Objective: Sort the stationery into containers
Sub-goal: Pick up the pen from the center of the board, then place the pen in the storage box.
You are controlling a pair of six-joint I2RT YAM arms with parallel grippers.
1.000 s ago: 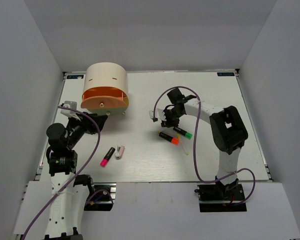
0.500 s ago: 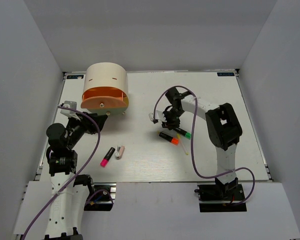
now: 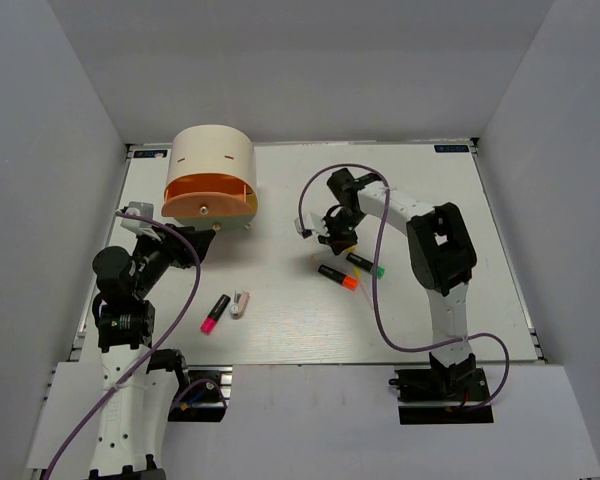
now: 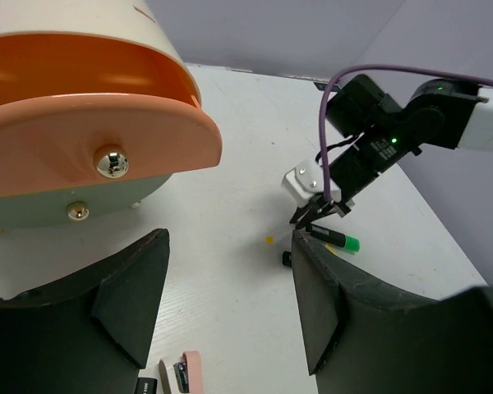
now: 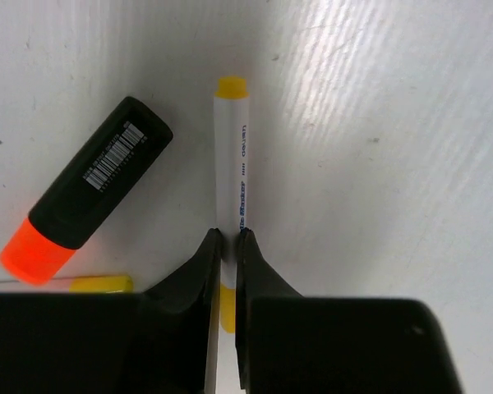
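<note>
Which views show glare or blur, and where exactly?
Right wrist: streaky glare on the table, and the print on the cream stick is blurred. Left wrist: a bright highlight on the drawer knob. Top external: even light, no glare.

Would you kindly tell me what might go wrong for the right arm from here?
The right jaws pinch the thin white stick with yellow ends near one end, so it may pivot or slip when lifted.
The black highlighter with an orange cap lies close beside it and could get nudged.
The left jaws stand open before the orange half-round drawer, possibly crowding the drop-off.
</note>
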